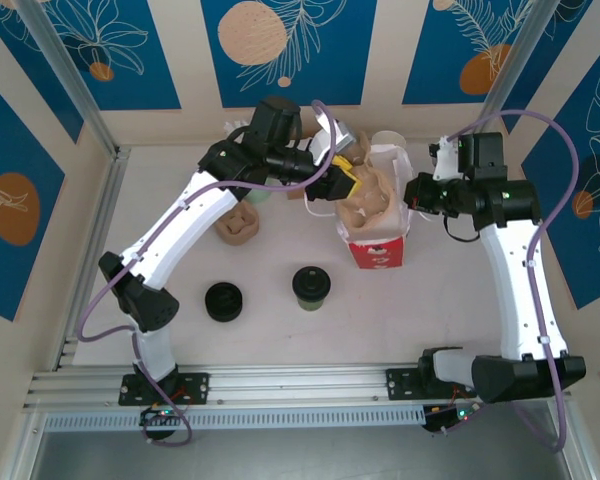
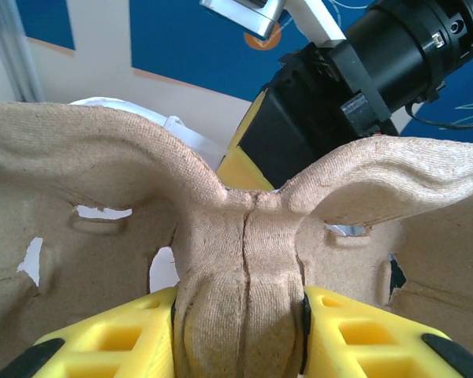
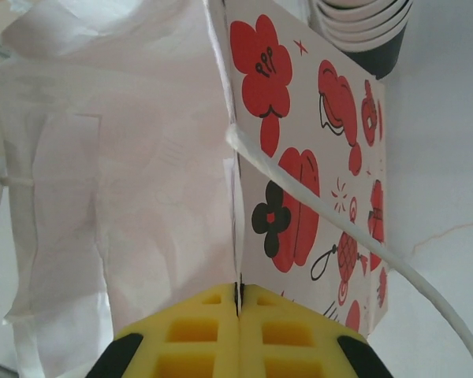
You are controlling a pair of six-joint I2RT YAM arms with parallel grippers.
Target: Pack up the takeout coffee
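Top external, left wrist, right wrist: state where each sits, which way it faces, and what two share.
Top external: above and behind both bases, looking down at the table; left arm and right arm show.
Left wrist: on the left arm, looking along the left gripper, shut on a pulp cup carrier; yellow fingers show.
Right wrist: on the right arm, looking along the right gripper, shut on the paper bag's edge; yellow fingers show.
Shared: top external and right wrist both see the bag.

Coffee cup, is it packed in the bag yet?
Not yet. Done: the right hand pinches the edge of the bag. In hand: the left hand grips a cardboard tray at the bag's top. Left: the coffee cup sits on the table, not packed.
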